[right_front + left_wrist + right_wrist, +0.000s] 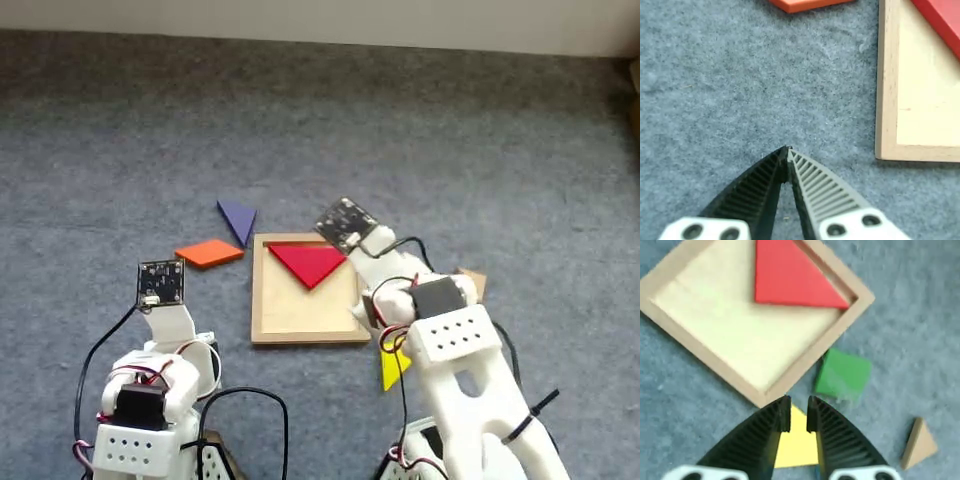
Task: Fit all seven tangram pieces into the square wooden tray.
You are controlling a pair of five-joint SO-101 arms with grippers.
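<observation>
Since the right gripper [797, 415], jaws slightly parted, hangs right over the yellow triangle [797, 450] just outside a corner of the tray [886, 75], it is nearer than the closed left gripper [786, 154] alongside

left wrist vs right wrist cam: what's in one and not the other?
Left wrist, not right wrist: the orange piece and the left gripper, which is shut. Right wrist, not left wrist: the green square, the yellow triangle, the tan triangle, and the right gripper, slightly open over the yellow triangle. Both: the wooden tray with the red triangle lying in it, and the grey carpet underneath.
</observation>
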